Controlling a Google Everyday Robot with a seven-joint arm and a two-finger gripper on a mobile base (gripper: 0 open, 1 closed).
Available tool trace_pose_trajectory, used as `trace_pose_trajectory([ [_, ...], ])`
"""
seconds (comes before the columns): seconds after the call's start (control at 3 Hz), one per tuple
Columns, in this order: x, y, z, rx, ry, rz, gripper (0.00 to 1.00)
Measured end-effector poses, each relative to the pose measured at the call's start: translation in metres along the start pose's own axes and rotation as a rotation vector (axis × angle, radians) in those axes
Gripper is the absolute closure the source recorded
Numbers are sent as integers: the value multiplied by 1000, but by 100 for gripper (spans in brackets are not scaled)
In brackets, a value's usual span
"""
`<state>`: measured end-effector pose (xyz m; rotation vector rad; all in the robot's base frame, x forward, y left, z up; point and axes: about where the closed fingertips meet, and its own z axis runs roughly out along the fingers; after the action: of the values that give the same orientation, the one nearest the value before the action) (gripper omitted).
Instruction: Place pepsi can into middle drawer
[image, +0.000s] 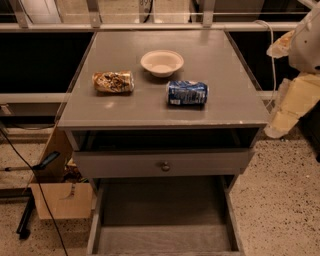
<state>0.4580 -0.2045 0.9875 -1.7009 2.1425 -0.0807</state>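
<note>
The pepsi can, blue with white lettering, lies on its side on the grey cabinet top, right of centre near the front edge. The middle drawer is pulled out at the bottom of the view and shows a bare grey floor. My gripper, cream coloured, hangs off the cabinet's right side, back from the top's front edge. It is apart from the can and holds nothing that I can see.
A tan-and-brown patterned can lies on its side at the left of the top. A white bowl stands behind the pepsi can. A grey drawer front with a round knob sits above the open drawer. A cardboard box and cables lie on the floor at the left.
</note>
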Motion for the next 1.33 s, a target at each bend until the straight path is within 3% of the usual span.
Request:
trace_pose_trajectory([
  [0.67,-21,-25,27,-38,-206,2,0],
  [1.0,-30,-36,49,-59,-267,-7,0],
  [1.33,-42,-46,68,-74,-282,-30,0],
])
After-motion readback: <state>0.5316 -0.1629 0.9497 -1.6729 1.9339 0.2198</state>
